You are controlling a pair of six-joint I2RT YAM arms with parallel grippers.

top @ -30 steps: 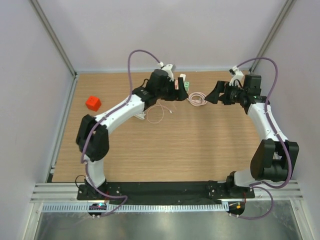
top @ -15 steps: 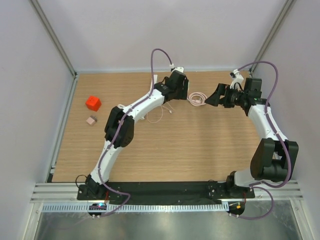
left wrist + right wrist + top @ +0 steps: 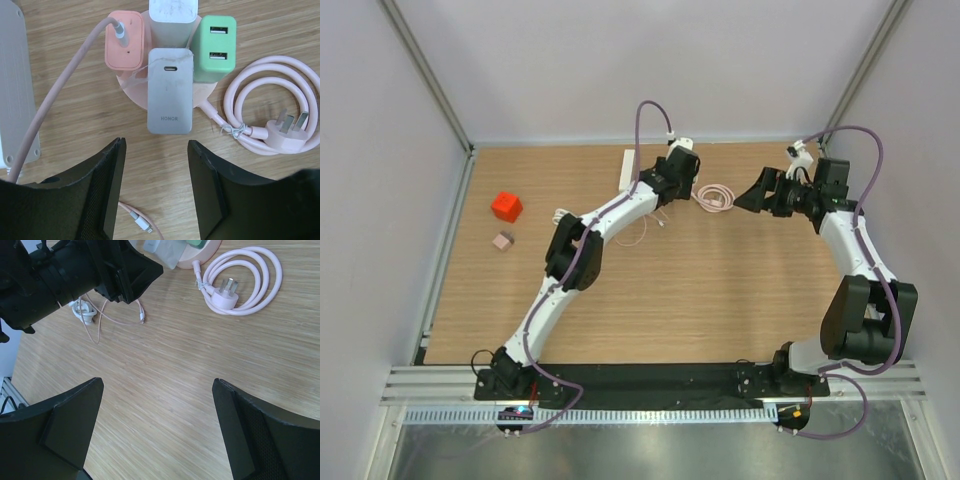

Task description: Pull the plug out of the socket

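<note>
A round pink socket sits on the brown wooden table, near the far edge. Four plugs stick in it, side by side and touching: one pink plug, one white plug, one green plug and one grey plug. The green one has two little holes in its top. A pink wire runs out of the pink one and off to the left.

The left claw hangs right over the socket. Its two black fingers are partly open, and there is only bare table between them. The grey plug is just in front of the gap, not touching the fingers.

The right claw is wide open and holds nothing. It hangs over bare table, a little to the right of the socket.

One looped pink power cord lies beside the socket. One long white power strip lies on the other side. One thin pink cable lies near the left claw. One red cube and one small tan block sit far off to the left.
</note>
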